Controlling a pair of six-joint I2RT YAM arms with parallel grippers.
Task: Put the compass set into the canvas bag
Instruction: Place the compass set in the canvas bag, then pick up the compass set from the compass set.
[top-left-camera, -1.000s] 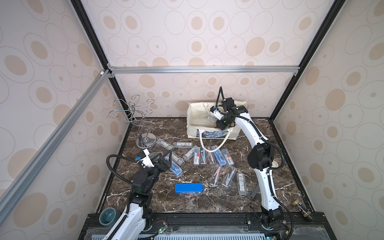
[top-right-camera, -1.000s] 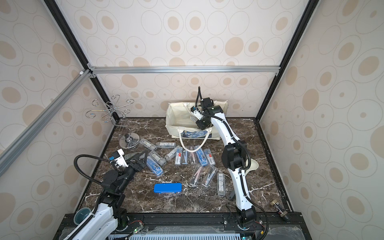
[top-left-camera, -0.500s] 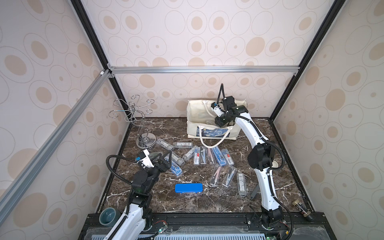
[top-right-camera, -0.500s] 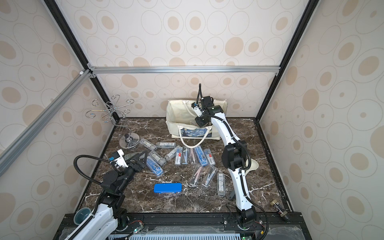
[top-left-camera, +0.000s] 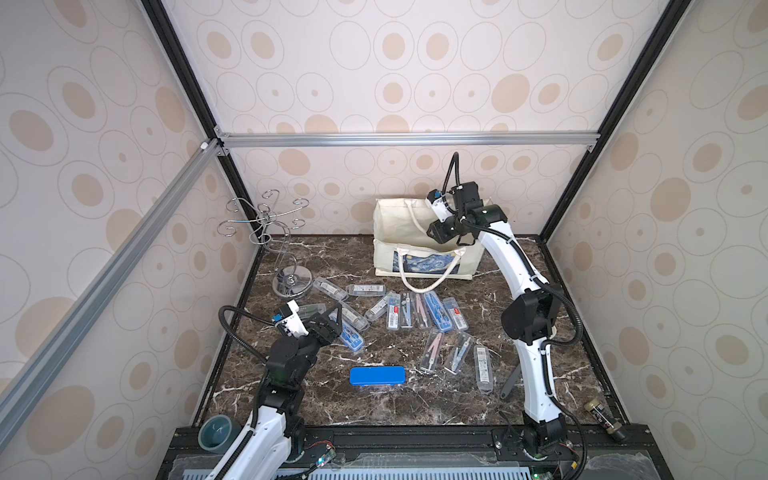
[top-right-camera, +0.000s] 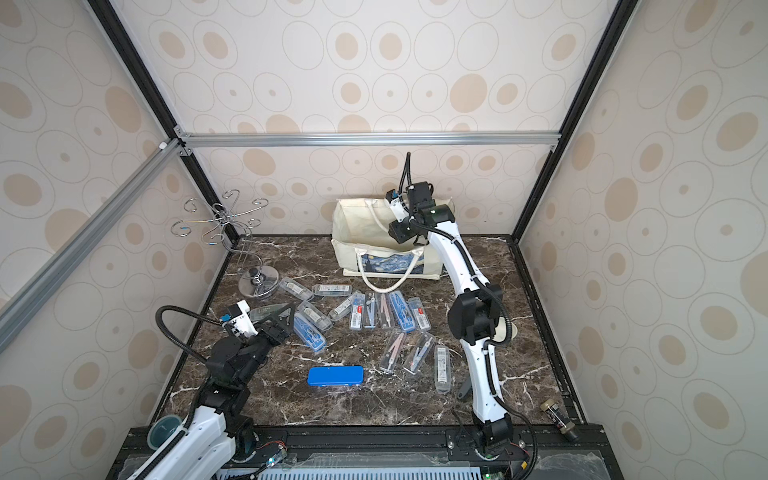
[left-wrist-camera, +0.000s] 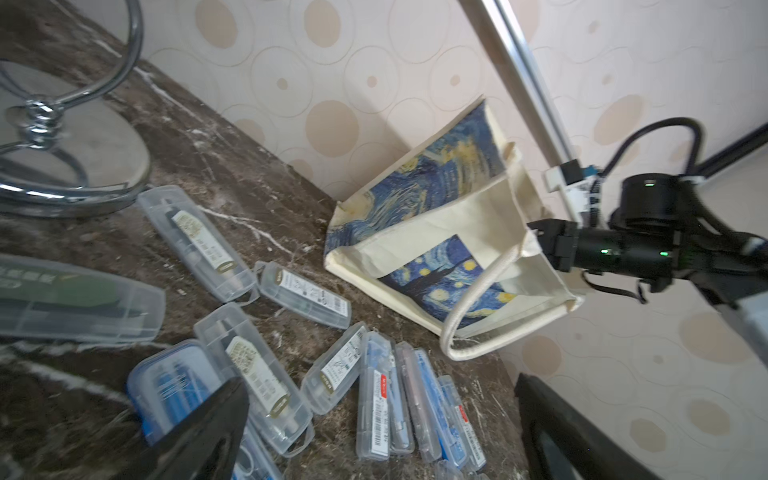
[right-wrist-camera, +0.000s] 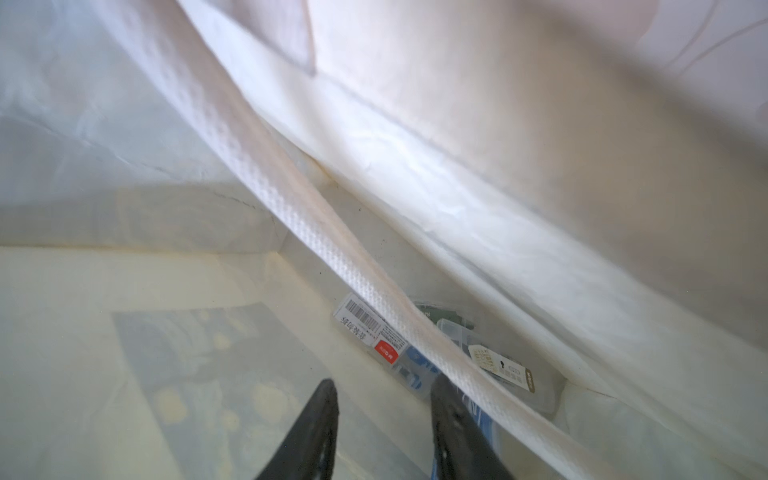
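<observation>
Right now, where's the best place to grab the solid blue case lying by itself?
Probably the middle of the blue case, jaws across its narrow width, coming straight down: it lies flat, long and low, apart from the clear cases.

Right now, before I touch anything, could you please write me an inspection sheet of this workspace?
Surface: dark marble table, crowded in the middle.
Job's things: canvas bag standing open at the back; compass sets in clear cases lying in front of it; others inside.
Clutter: wire stand, blue tin, teal cup, small bottle.
Claws: left claw open, above the cases; right claw open, empty, inside the bag.
Cables: black hoses looping off both wrists.
Surroundings: patterned walls, aluminium frame.
</observation>
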